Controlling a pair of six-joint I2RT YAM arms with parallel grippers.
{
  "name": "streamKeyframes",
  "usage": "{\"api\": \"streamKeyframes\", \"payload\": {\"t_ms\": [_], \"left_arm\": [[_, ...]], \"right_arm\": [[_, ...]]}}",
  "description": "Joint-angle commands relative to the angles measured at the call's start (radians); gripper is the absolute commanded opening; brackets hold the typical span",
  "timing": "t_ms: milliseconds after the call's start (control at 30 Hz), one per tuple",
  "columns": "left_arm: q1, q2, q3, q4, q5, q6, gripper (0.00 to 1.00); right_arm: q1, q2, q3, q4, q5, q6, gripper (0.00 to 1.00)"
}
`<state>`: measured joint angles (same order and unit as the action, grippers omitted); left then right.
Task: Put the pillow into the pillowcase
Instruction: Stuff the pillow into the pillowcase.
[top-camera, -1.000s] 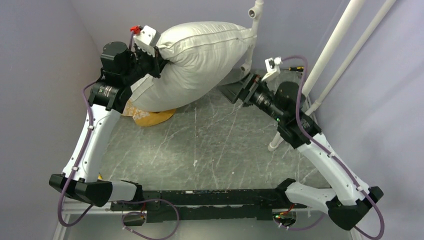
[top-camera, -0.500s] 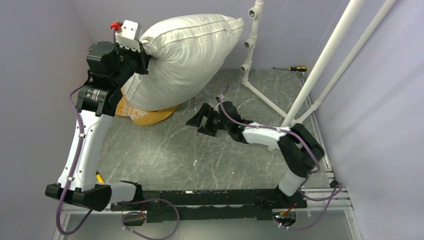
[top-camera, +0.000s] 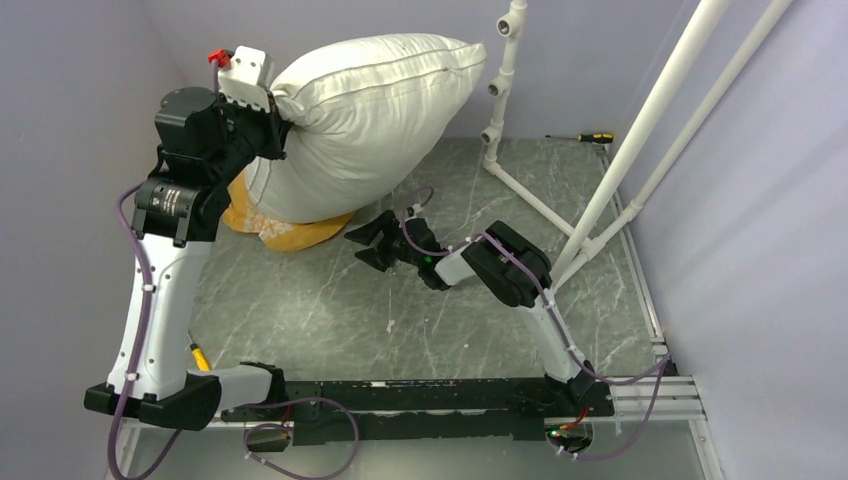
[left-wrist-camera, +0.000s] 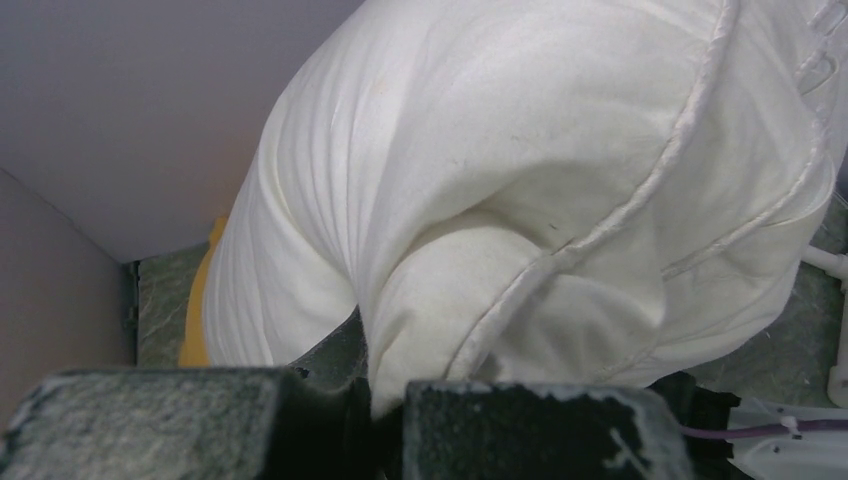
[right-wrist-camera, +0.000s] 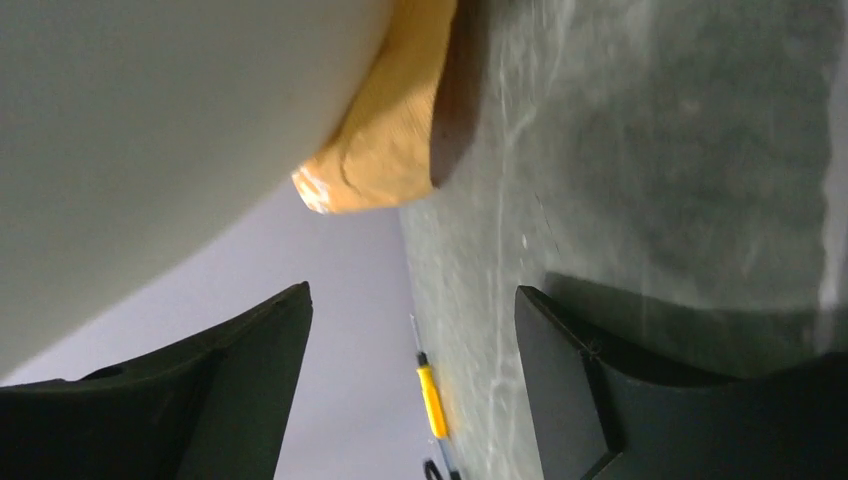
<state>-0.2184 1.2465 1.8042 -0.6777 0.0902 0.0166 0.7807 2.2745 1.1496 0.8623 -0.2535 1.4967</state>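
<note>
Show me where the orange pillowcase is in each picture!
Top view: the pillowcase peeks out from under the pillow, left of the middle.
Left wrist view: the pillowcase is a thin orange strip at the left, behind the pillow's edge.
Right wrist view: the pillowcase is an orange lump near the top middle, against the pillow.
Shared landmark: the big white pillow, right next to the pillowcase in all three.

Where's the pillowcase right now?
Top view: the pillowcase lies crumpled far-left on the table, mostly under the pillow held up by the left gripper.
</note>
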Motion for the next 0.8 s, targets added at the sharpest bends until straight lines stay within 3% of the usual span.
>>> {"api": "streamKeyframes", "payload": {"t_ms": [0,333,600,767], "left_arm": [[0.018,-0.073,0.064,0.092,-0.018,-0.007,0.0],[0.018,-0.09,0.136,0.079,0.039,-0.057,0.0],[0.017,-0.027,0.199,0.063,-0.003,-0.088,0.0],[0.018,-0.01,0.189,0.087,-0.072,-0.096,0.0]], "right_arm": [[0.004,0.103,0.062,0.162,0.121,0.141,0.75],[0.029,0.318,0.323,-0.026,0.127,0.296,0.57],[0.06,0.252,0.329,-0.307,0.153,0.229,0.57],[0.089,0.222,0.282,-0.306,0.15,0.222,0.57]]}}
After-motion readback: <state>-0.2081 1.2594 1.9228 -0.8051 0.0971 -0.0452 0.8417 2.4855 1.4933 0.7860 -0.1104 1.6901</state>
